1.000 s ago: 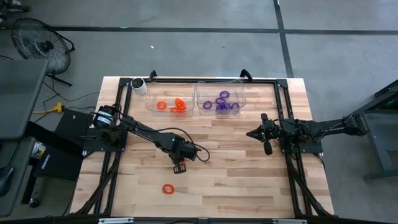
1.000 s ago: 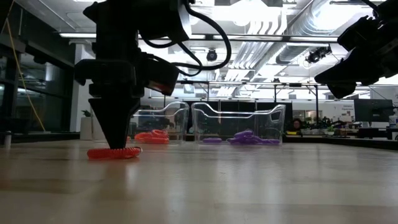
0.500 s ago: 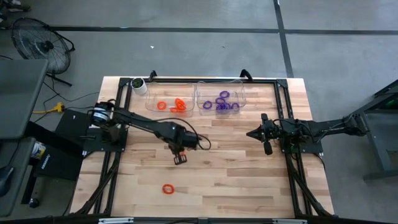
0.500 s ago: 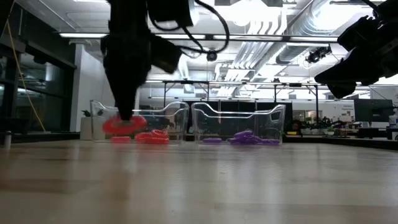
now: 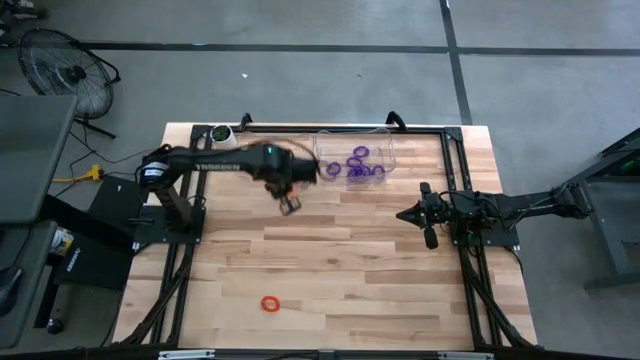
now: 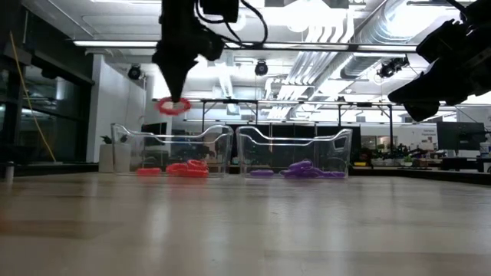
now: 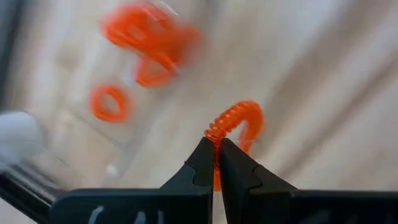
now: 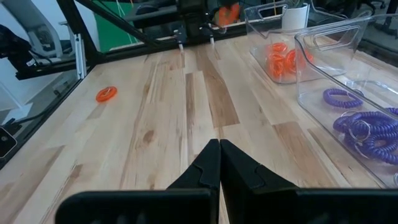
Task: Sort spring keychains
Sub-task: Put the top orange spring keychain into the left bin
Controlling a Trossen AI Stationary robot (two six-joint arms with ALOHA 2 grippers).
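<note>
1. While carried aloft over the counter [image 5: 400, 270], orange coil keychain [image 7: 239, 124] hangs pinched in the left claw [image 7: 216, 152], near the front wall of the bin of orange coils [image 6: 173, 157]; seen raised above that bin's rim from table height.
2. Left claw fingertips [image 7: 205, 155] closed tight on one edge of the loop, most of the ring dangling free beyond them.
3. Judged very light and springy: soft plastic coil, likely to flex, swing and bounce rather than break. Not fragile, but prone to slipping out of a thin pinch or snagging on a bin wall.
4. Best hold judged to be across the coil's thickness at one side of the ring, as now, with the loop left hanging clear below.
5. Second orange keychain [image 5: 269, 303] lying flat on the counter near the front edge, well apart from both bins; to be taken the same way, pinching one side of the ring from above.
6. Purple coils [image 5: 358, 165] already gathered in the neighbouring bin [image 6: 295, 153]; orange ones [image 8: 283, 61] piled in theirs.
7. Right claw [image 8: 219, 165] waiting at the right side of the counter, closed with tips together, holding nothing.
8. Release judged safest once fully above the orange bin's opening, since a bouncy coil dropped on the rim could spring back out.
</note>
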